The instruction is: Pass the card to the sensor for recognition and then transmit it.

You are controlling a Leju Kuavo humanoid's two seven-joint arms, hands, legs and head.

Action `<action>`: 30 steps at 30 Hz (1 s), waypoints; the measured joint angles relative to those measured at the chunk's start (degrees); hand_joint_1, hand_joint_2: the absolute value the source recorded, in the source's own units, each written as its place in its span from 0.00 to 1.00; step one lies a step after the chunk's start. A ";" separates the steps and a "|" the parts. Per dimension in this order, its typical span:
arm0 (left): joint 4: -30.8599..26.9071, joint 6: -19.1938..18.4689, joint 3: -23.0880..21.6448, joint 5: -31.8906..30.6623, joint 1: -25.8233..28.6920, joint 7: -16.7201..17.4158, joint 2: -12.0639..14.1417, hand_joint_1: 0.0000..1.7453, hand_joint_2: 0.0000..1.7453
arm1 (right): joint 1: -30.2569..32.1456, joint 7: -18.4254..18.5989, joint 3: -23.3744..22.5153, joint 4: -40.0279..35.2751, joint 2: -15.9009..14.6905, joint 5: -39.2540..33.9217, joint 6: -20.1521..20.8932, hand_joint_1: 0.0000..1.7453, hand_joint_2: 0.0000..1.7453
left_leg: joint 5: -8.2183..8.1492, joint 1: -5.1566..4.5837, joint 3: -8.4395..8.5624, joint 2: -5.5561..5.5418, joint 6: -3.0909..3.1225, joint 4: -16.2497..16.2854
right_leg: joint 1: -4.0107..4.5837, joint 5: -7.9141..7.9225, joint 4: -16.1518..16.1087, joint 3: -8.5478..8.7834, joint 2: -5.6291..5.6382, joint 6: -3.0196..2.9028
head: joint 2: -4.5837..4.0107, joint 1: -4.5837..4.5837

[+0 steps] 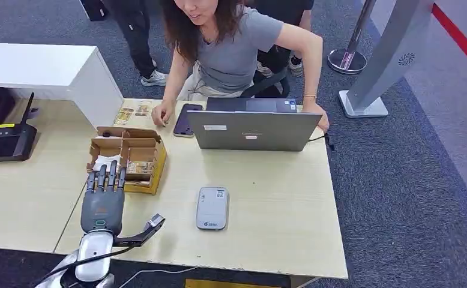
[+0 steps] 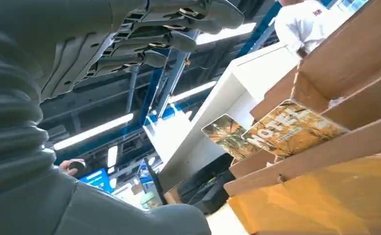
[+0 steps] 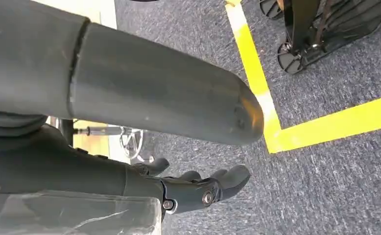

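A cardboard box (image 1: 129,155) with compartments stands on the table's left part and holds patterned cards (image 1: 139,168). My left hand (image 1: 102,204) hovers just in front of the box, fingers straight and pointing at it, thumb spread sideways, nothing in it. In the left wrist view its fingers (image 2: 178,29) stretch out above the box wall (image 2: 321,161), and orange printed cards (image 2: 286,129) stand in a compartment. The grey-white sensor (image 1: 212,208) lies flat mid-table, right of the hand. My right hand (image 3: 198,188) hangs over the grey carpet, holding nothing.
A person leans over the far table edge behind a grey laptop (image 1: 252,129), with a dark phone (image 1: 185,119) and more cards (image 1: 132,112) near their hand. A black router (image 1: 6,141) and a white cabinet (image 1: 45,72) sit at the left. Yellow floor tape (image 3: 325,125) marks the carpet.
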 joint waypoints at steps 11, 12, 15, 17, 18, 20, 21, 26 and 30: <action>6.16 0.70 5.90 0.00 -1.02 -1.88 -0.20 0.00 1.00 | -0.07 -0.04 0.94 -0.02 -0.07 0.98 0.17 0.00 0.00 | 0.00 0.00 0.00 0.01 -0.01 0.00 | 0.00 0.00 0.00 0.00 0.02 0.00 | 0.00 0.02; 6.73 0.74 6.34 0.00 -1.03 -2.12 -0.24 0.00 1.00 | -0.07 -0.04 1.03 -0.02 -0.07 1.03 0.22 0.00 0.00 | 0.00 0.00 0.00 0.01 -0.01 0.00 | 0.00 0.00 0.00 -0.01 0.02 0.00 | 0.00 0.00; 8.44 2.06 7.17 0.00 -1.13 -2.76 -0.28 0.00 1.00 | -0.11 -0.07 1.11 -0.02 -0.09 1.03 0.24 0.00 0.00 | 0.00 0.00 0.00 0.01 -0.01 0.00 | 0.00 0.00 0.00 -0.01 0.02 0.00 | 0.00 0.02; 9.62 3.52 7.54 0.00 -1.23 -3.46 -0.42 0.00 1.00 | -0.12 -0.07 1.16 -0.02 -0.11 1.05 0.35 0.00 0.00 | 0.00 0.00 0.00 0.01 -0.01 0.00 | 0.00 0.00 0.00 -0.01 0.02 0.00 | 0.00 0.02; 10.41 4.73 7.56 0.00 -1.41 -4.05 -0.48 0.00 1.00 | -0.12 -0.07 1.18 -0.02 -0.15 1.05 0.42 0.00 0.00 | 0.00 0.00 0.00 0.01 -0.01 0.00 | 0.00 0.00 0.00 -0.01 0.01 0.00 | 0.00 0.02; 11.63 6.80 7.58 0.00 -1.66 -5.14 -0.57 0.00 1.00 | -0.17 -0.09 1.20 -0.02 -0.17 1.05 0.46 0.00 0.00 | 0.00 0.00 0.00 0.01 -0.01 0.00 | 0.00 0.00 0.00 -0.01 0.01 0.00 | 0.00 0.02; 12.31 8.38 7.58 0.00 -1.83 -6.01 -0.63 0.00 1.00 | -0.17 -0.11 1.20 -0.02 -0.17 1.05 0.52 0.00 0.00 | 0.00 0.00 0.00 0.01 -0.01 0.00 | 0.00 0.00 0.00 0.00 0.01 0.00 | 0.00 0.00; 14.49 15.27 7.56 0.00 -2.31 -10.07 -1.24 0.00 1.00 | -0.17 -0.28 1.35 -0.02 -0.17 1.05 0.85 0.00 0.00 | 0.01 0.00 0.00 0.01 -0.01 0.00 | 0.00 0.00 0.00 0.00 0.02 0.00 | 0.00 0.02; 15.60 20.28 7.49 0.00 -2.51 -12.04 -1.51 0.00 1.00 | -0.16 -0.52 1.38 -0.02 -0.17 1.05 0.85 0.00 0.00 | 0.00 0.00 0.00 0.01 -0.01 0.00 | 0.00 0.00 0.00 -0.01 0.02 0.00 | 0.00 0.02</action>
